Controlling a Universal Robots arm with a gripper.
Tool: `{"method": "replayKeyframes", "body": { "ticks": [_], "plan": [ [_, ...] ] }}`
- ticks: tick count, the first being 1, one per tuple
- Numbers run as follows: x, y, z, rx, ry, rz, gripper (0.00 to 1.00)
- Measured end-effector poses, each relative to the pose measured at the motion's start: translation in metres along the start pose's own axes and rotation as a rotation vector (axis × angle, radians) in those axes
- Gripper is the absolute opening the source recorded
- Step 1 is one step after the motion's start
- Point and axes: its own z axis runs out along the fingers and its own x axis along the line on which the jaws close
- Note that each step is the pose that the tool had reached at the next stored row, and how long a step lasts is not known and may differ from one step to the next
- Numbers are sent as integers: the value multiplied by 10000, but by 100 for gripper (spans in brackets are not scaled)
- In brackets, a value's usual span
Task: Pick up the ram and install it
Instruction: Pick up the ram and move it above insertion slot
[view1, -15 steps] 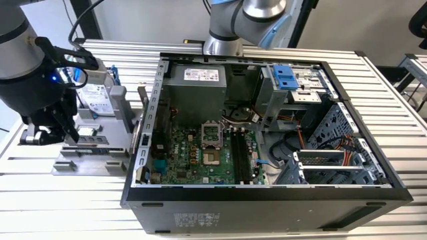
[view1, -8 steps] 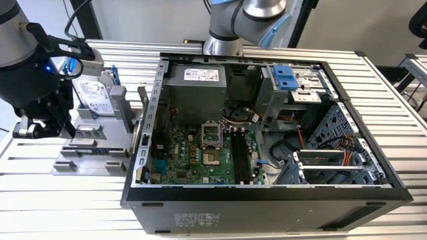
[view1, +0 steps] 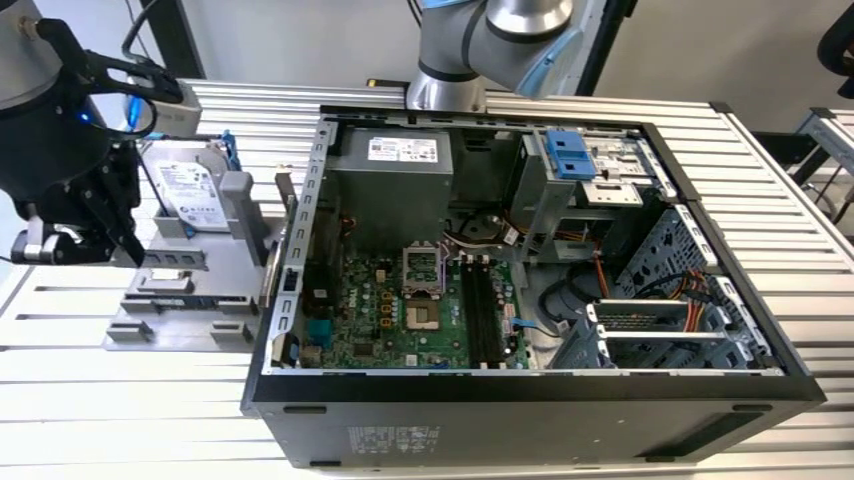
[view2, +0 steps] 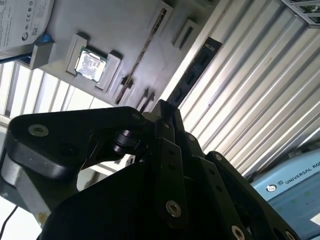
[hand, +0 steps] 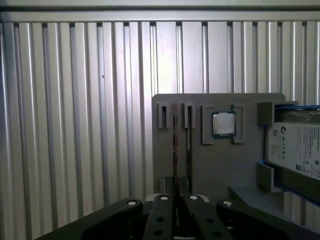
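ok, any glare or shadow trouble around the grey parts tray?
Exterior view: even light, but the open black computer case is shadowed inside. First wrist view: a bright reflection streaks the ribbed aluminium table; the grey plastic parts tray reads fine. Second wrist view: the black pincer is a dark silhouette, and the small square silver processor chip glints.

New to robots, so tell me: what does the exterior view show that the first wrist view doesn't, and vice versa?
The exterior view brings the open computer case with its motherboard. The first wrist view brings the ram, edge-on as a thin dark line ahead of the gripper. Both share the gripper, the grey holder, the hard drive and the ribbed table.
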Motion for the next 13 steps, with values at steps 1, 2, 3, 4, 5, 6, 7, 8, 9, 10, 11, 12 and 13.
{"method": "replayKeyframes", "body": {
  "ticks": [1, 2, 3, 4, 5, 6, 7, 8, 9, 10, 11, 12, 13],
  "plan": [
    [-3, 1, -7, 4, 13, 0, 0],
    [-3, 2, -14, 3, 19, 0, 0],
    [-3, 2, -18, 4, 18, -1, 0],
    [-3, 2, -23, 5, 18, -1, 0],
    [-5, 3, -32, 7, 19, 0, 0],
    [-5, 3, -42, 10, 19, 0, 0],
    [-6, 5, -58, 16, 18, 0, 0],
    [-7, 6, -78, 20, 18, 0, 0],
    [-8, 7, -103, 22, 17, -1, 0],
    [-9, 8, -131, 21, 18, 0, 0],
    [-11, 9, -158, 22, 19, -1, 0],
    [-12, 9, -183, 23, 18, 0, 0],
    [-13, 10, -206, 23, 18, -1, 0]
  ]
}}
